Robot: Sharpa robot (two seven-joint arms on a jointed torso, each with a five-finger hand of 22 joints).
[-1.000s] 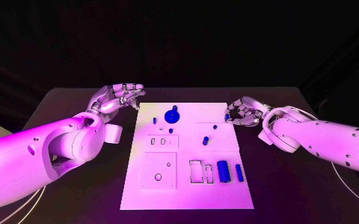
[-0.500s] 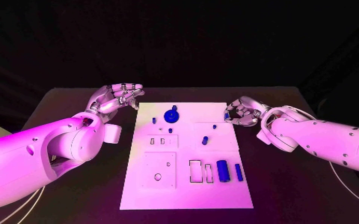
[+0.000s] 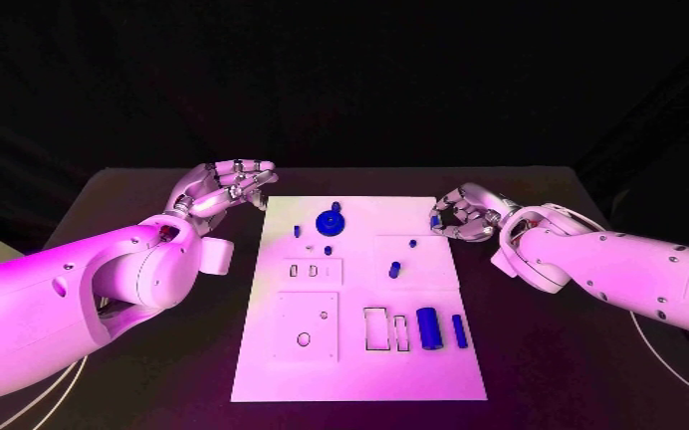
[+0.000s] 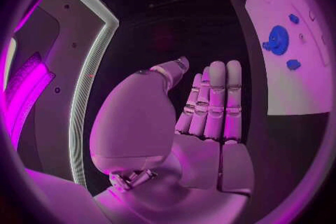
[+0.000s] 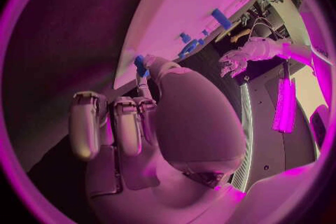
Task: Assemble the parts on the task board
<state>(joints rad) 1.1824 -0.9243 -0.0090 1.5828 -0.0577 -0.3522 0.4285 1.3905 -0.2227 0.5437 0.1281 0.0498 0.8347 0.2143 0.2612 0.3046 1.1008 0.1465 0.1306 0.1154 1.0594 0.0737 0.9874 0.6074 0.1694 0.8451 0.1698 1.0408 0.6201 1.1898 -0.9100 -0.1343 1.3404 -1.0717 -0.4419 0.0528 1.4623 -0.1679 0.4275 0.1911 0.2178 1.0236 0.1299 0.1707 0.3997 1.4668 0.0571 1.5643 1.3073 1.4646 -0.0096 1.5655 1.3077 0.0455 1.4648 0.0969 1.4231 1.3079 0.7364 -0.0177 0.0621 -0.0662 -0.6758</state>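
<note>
The white task board [image 3: 359, 360] lies in the middle of the black table. On it are a blue gear [image 3: 331, 221], several small blue pegs such as one near the middle [image 3: 393, 270], and a thick blue cylinder [image 3: 429, 328] beside a slim blue bar [image 3: 460, 330]. My right hand [image 3: 468, 214] hovers at the board's far right edge and pinches a small blue part [image 3: 435, 221] between thumb and finger; the part [image 5: 140, 65] is seen close up in the right wrist view. My left hand [image 3: 224, 187] hangs off the board's far left corner, fingers extended [image 4: 213, 101], holding nothing.
Rectangular recesses [image 3: 385, 329] and a raised square plate with a hole [image 3: 306, 326] occupy the board's near half. Bare black table [image 3: 574, 370] surrounds the board on both sides.
</note>
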